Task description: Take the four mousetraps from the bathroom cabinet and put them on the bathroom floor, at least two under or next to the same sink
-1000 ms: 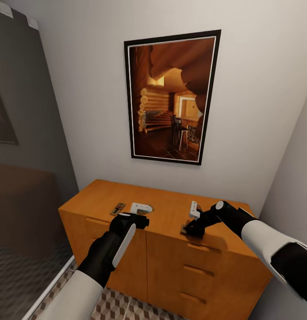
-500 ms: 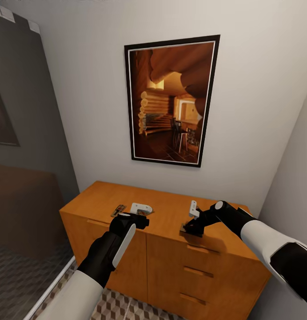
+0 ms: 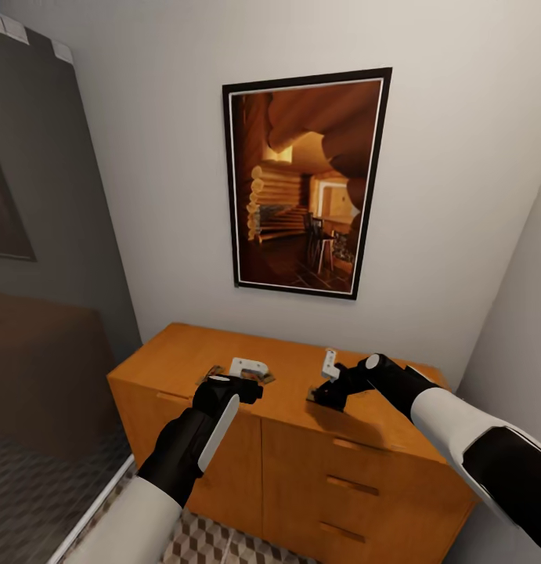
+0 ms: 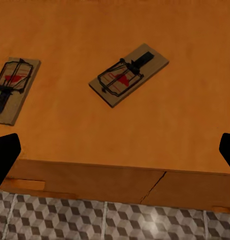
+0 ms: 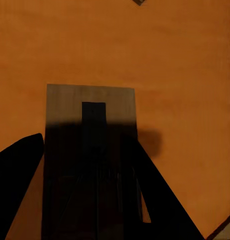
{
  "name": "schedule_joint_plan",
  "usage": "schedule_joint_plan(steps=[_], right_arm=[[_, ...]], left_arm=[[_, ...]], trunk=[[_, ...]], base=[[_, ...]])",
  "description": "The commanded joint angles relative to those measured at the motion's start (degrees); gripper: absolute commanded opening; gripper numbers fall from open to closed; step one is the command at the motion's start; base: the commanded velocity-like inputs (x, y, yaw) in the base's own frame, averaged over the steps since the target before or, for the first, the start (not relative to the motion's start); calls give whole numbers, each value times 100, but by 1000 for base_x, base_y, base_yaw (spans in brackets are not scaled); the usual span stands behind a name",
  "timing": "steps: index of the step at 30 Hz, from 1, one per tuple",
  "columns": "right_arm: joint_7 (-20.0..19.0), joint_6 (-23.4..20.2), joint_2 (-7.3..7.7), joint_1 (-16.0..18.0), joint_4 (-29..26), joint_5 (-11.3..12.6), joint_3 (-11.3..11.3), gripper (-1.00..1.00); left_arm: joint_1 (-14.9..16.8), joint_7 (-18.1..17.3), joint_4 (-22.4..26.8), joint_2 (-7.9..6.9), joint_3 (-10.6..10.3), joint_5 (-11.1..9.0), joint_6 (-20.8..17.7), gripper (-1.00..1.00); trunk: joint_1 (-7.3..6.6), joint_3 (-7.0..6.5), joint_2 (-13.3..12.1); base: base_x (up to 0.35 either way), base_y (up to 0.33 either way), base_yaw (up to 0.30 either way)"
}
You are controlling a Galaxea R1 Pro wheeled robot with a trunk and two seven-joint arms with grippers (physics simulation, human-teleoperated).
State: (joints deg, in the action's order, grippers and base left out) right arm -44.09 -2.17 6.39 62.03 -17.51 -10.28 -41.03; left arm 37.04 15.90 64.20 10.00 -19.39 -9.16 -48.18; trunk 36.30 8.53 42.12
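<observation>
Two mousetraps show clearly in the left wrist view, lying flat on the orange-brown top of the cabinet (image 4: 115, 30): one mousetrap (image 4: 129, 74) sits near the middle, turned at a slant, and another mousetrap (image 4: 13, 89) lies well apart from it, close to the picture's edge. Both have dark wire and a small red patch. In that same view the dark tips of the left gripper (image 4: 115, 150) stand far apart at the two sides, so its jaws are spread wide with nothing between them, and the cube-pattern bathroom floor (image 4: 115, 222) shows past the cabinet's front edge. From the head view the left gripper (image 3: 243, 385) hangs over the front edge of the cabinet (image 3: 223, 439), and the traps near it are small and partly hidden behind it. The right wrist view shows what the head view cannot: a third mousetrap (image 5: 90, 105) flat on the wood, with the dark fingers (image 5: 20, 170) of the right gripper (image 5: 90, 200) close around its near end, touching or just about. Whether they pinch it cannot be told. In the head view the right gripper (image 3: 326, 398) is low on the cabinet top. A framed picture (image 3: 305, 180) of a log room hangs on the wall above.
</observation>
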Motion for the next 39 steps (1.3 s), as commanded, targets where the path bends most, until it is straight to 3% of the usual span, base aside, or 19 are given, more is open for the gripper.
schedule_joint_plan(steps=[1,9,10,11,15,20,31,32,36,38,39], right_arm=[[-20,-36,-12,2,-15,-36,14,-100],[379,-257,-90,2,-20,-35,96,-100],[413,-270,-92,2,-19,-45,585,-100],[410,-272,-90,2,-18,-54,778,-100],[407,-279,-86,2,-16,-72,1053,-100],[436,-284,-86,2,-16,-81,1134,-100],[455,-348,-85,2,-12,-65,1175,-100],[464,-451,-85,2,-32,-64,1185,-100],[812,-1636,-85,2,-488,-51,1229,-100],[1058,-2053,-85,2,-571,-48,1363,-100],[1228,-2255,-85,2,-605,-46,1565,-100]], left_arm=[[5,53,4,0,-5,-60,-17,100],[5,54,4,0,-4,-46,-16,100],[5,54,4,0,-4,-44,-16,100],[5,54,4,0,-4,-43,-16,100],[5,54,4,0,-3,-44,-16,100],[5,54,6,0,-3,-51,-16,100],[5,54,19,0,-4,-61,-16,100],[5,54,20,0,-4,-61,-16,100],[5,54,20,0,0,-60,-16,100],[5,54,17,0,2,-60,-16,100],[5,54,17,0,3,-62,-16,100]], trunk=[[-19,-9,-35],[-195,-152,-356],[-217,-170,-396],[-239,-188,-436],[-327,-260,-596],[-436,-350,-797],[-436,-350,-797],[-436,-350,-797],[-436,-350,-797],[-436,-350,-797],[-436,-350,-797]], base=[[203,171,0],[247,208,0],[258,218,0],[255,213,0],[152,125,0],[34,28,0],[3,2,0],[0,0,0],[0,0,0],[0,0,0],[0,0,0]])
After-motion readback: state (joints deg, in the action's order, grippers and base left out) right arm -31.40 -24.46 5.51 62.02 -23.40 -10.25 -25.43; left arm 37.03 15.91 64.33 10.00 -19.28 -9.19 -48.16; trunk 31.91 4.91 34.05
